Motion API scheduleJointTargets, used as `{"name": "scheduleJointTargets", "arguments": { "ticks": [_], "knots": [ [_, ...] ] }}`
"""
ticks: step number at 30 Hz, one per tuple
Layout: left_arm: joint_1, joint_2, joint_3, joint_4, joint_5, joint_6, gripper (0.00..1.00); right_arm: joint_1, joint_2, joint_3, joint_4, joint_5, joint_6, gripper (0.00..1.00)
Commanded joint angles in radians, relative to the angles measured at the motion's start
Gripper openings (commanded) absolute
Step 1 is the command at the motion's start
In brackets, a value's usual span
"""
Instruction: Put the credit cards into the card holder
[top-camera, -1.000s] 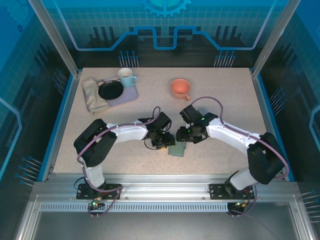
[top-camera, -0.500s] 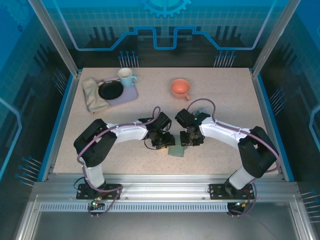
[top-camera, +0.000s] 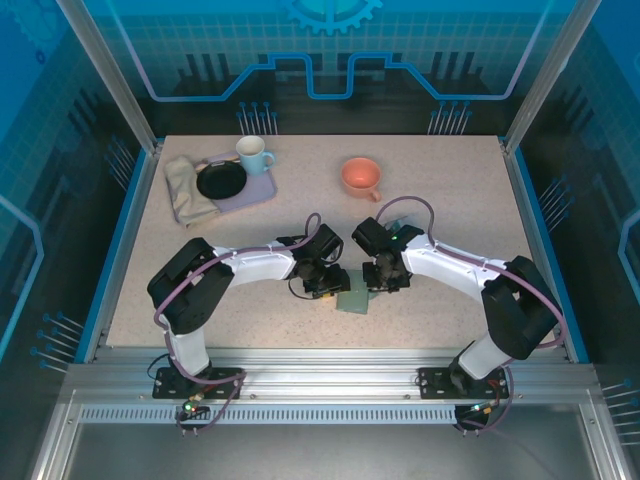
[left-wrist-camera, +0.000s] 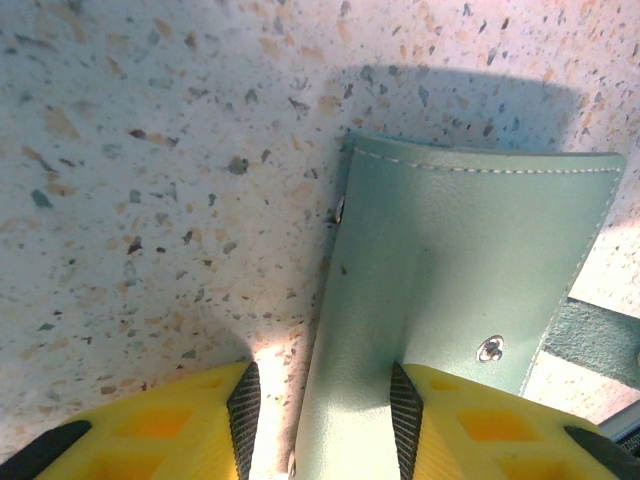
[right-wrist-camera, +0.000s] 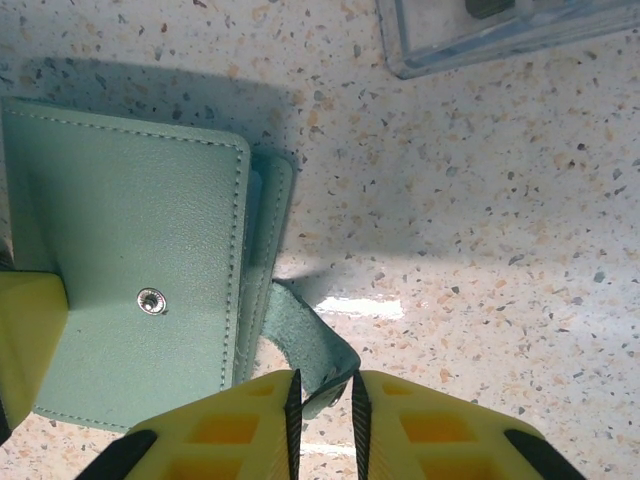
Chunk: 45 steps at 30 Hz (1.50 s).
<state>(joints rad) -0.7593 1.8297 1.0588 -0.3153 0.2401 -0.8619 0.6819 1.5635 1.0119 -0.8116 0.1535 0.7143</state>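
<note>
Card holder (top-camera: 352, 298): flat on the bench (top-camera: 250, 320), between both hands (snap stud facing up).
Left hand (left-wrist-camera: 320, 405): spread, straddling the holder's end.
Right hand (right-wrist-camera: 322, 405): part open around the holder's tab (right-wrist-camera: 312, 345).

Pale green stitched card holder (right-wrist-camera: 130, 250) lying on speckled tabletop (right-wrist-camera: 480, 250), tab (right-wrist-camera: 305, 335) curled upward.

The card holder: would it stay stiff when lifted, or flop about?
Probably floppy: the card holder's tab curls in the right gripper, so likely soft. Thin, probably light.
</note>
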Motion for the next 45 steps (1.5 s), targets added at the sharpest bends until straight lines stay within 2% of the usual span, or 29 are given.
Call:
{"name": "scheduleJointTargets", "arguments": {
  "ticks": [1,5,8,20,25,33,42,45],
  "knots": [
    [-0.002,0.002,-0.013,-0.022,0.021,0.001,0.43,0.002,-0.021,-0.021,-0.019,0.004,0.013,0.26],
    [0.000,0.003,-0.011,-0.023,0.022,0.003,0.43,-0.001,-0.011,-0.035,-0.001,-0.007,0.020,0.29],
    [-0.001,0.001,-0.011,-0.025,0.022,0.003,0.43,-0.002,-0.007,-0.044,0.013,-0.015,0.020,0.26],
    [-0.001,0.002,-0.008,-0.027,0.022,0.002,0.43,-0.005,-0.051,-0.038,0.004,-0.007,0.019,0.23],
    [0.000,0.006,-0.002,-0.031,0.022,0.004,0.43,-0.009,-0.044,-0.047,0.015,-0.019,0.020,0.18],
    [-0.001,0.007,-0.001,-0.035,0.024,0.006,0.42,-0.014,-0.031,-0.055,0.020,-0.012,0.023,0.25],
    [0.000,0.007,0.003,-0.040,0.021,0.006,0.42,-0.022,-0.054,-0.068,0.040,-0.018,0.023,0.18],
    [-0.002,0.011,0.006,-0.039,0.024,0.006,0.42,-0.028,-0.049,-0.066,0.037,-0.020,0.022,0.21]
  ]
}}
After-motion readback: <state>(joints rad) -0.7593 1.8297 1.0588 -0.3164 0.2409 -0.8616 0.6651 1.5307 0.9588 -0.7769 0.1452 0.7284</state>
